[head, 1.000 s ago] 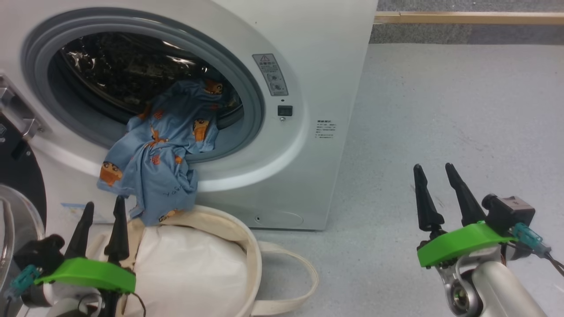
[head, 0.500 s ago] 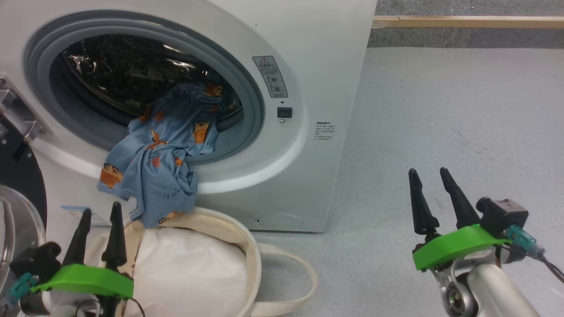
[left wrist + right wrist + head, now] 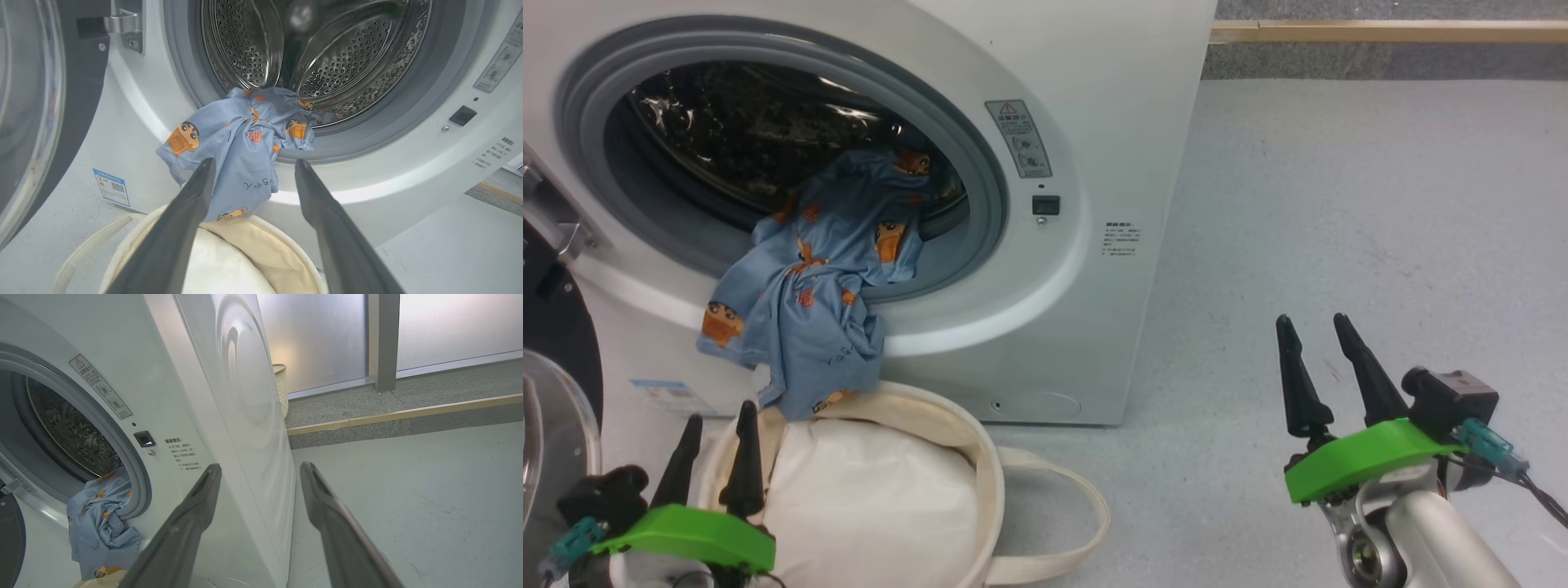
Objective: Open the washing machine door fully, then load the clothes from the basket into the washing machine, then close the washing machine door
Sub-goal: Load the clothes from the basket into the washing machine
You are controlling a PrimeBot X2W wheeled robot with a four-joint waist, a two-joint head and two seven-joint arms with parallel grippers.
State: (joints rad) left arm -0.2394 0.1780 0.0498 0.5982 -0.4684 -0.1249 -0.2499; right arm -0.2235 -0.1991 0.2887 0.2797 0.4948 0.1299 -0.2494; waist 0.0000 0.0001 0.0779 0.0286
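Grey speckled floor (image 3: 1339, 204) ran under everything. Nearest, at seven o'clock in the head view, the left fingers (image 3: 745, 425) stood spread and empty by the cream basket (image 3: 980, 457), which held white padding (image 3: 874, 498). At four o'clock the right fingers (image 3: 1290, 347) gaped empty over the floor. Beyond, at nine o'clock, the blue cartoon-print clothes (image 3: 809, 310) hung half out of the washing machine (image 3: 1111, 122), reaching the basket's rim. The washing machine door (image 3: 556, 327) stood open at far left.

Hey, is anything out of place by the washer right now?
Yes. The clothes hang half out of the washing machine, draped over the grey rubber ring with the lower end reaching down to the basket. Lying across that ring, they would probably block the door from closing.
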